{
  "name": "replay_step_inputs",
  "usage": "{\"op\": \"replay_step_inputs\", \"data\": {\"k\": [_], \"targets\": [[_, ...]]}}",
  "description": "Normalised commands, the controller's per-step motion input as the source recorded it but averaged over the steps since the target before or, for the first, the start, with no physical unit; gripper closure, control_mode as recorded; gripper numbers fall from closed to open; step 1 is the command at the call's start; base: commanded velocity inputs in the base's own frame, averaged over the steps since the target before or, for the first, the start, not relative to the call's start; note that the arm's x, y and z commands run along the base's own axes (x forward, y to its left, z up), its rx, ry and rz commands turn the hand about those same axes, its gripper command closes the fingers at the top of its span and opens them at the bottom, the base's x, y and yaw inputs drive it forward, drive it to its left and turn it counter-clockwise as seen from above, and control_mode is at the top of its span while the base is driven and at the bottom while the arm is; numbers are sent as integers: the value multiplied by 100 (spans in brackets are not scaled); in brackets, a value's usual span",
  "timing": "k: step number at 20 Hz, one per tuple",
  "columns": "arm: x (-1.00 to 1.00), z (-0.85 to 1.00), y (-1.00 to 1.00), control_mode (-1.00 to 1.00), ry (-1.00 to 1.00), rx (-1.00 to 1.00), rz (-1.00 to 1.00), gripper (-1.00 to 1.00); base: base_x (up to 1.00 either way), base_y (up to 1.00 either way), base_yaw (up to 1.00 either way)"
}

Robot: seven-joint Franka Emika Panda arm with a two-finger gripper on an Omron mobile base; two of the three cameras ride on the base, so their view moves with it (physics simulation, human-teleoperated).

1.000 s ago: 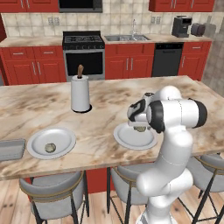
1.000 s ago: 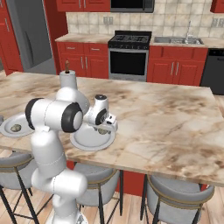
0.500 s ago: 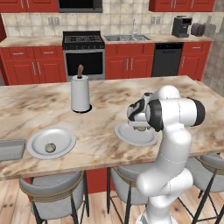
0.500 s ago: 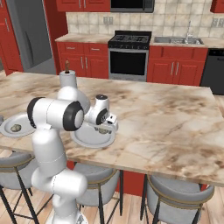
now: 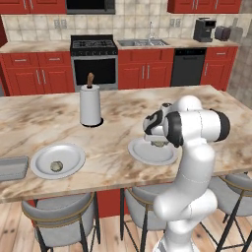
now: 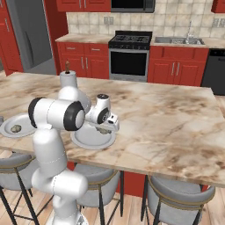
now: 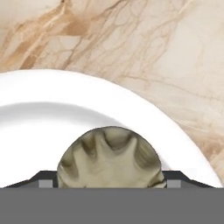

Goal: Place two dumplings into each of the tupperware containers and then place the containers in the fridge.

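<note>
The end effector (image 5: 158, 143) hangs low over a round white plate (image 5: 142, 152) at the near edge of a marble desk (image 5: 123, 128); in the hand view a ridged, tan dumpling (image 7: 109, 159) lies on the plate (image 7: 39, 122) directly between the 2 dark finger tips, which stand on either side of it; whether the tips are touching or clamping the dumpling cannot be told. In the left base view the dumpling (image 5: 158, 143) is a small dark lump just under the white wrist; in the right base view it (image 6: 104, 131) sits beneath the end effector (image 6: 105, 130), on the far part of the plate (image 6: 90, 138).

Further along the desk, well apart from this plate, lies a second round white plate (image 5: 42, 157) with 1 more dumpling (image 5: 56, 166) on it; the right base view shows the same plate (image 6: 24, 123) and dumpling (image 6: 16, 128) at the left edge. Just beside that plate, at the left edge of the left base view, is a shallow grey tupperware container (image 5: 11, 168), cut off by the frame. A white paper towel roll (image 5: 90, 105) stands upright on the desk, behind and between the 2 plates.

Grey stools (image 5: 59, 219) are tucked under the near edge of the desk. Across the room are red cabinets (image 5: 37, 74), a black stove (image 5: 94, 61), a sink (image 5: 140, 43) and a dark dishwasher (image 5: 188, 66); the grey fridge (image 6: 28, 37) stands at the upper left of the right base view, doors shut.
</note>
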Motion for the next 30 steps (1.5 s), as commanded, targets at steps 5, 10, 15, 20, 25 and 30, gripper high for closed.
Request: {"op": "replay_step_inputs", "data": {"k": [5,10,15,20,25,30], "targets": [[2,3,0,-100,-1,0,0,100,0,0,0],[-17,63,-3,-100,-3,0,1,100,0,0,0],[-75,84,-10,-100,-1,0,2,100,0,0,0],[-100,67,-1,-100,5,-3,10,100,0,0,0],[-100,31,0,-100,14,-3,10,100,0,0,0],[-92,51,0,-100,13,0,4,100,0,0,0]]}}
